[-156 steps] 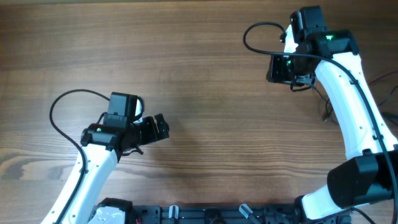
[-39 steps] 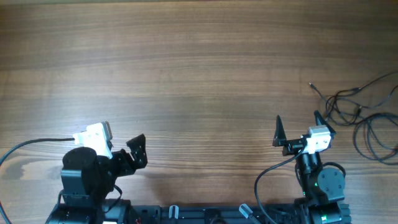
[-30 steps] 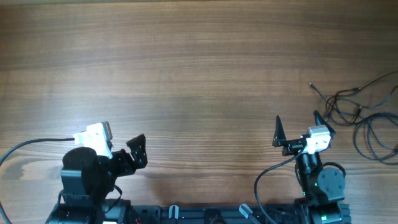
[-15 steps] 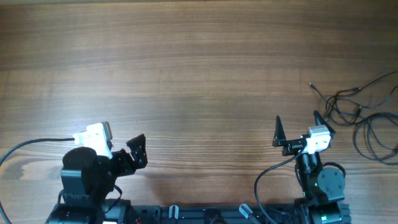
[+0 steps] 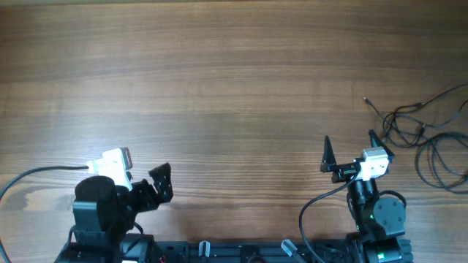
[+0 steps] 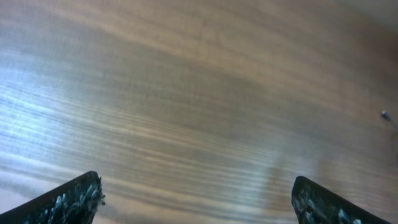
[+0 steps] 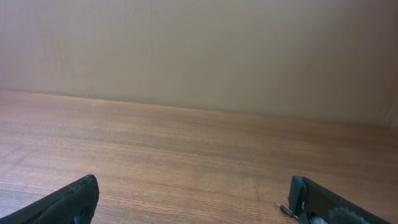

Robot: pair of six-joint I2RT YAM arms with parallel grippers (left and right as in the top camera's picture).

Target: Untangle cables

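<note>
The cables (image 5: 406, 123) are thin black wires lying in loose loops on the wooden table at the far right of the overhead view, one plug end (image 5: 365, 100) pointing left. My right gripper (image 5: 351, 148) stands open at the near edge, just left of the cables and apart from them. In the right wrist view my right gripper (image 7: 193, 200) has nothing between its fingers, and a small plug (image 7: 283, 210) lies beside the right finger. My left gripper (image 5: 162, 183) is open near the front left, far from the cables. In its own view my left gripper (image 6: 196, 200) is over bare wood.
The wooden table (image 5: 219, 88) stretches away from both arms. A plain wall (image 7: 199, 50) stands behind its far edge. The arm bases (image 5: 241, 252) sit along the near edge. A tiny dark plug tip (image 6: 385, 114) shows at the left wrist view's right edge.
Five seconds ago both arms reached out over the table; now both are folded back at the near edge. In the last half second the left arm shifted slightly back; the right arm stayed still.
</note>
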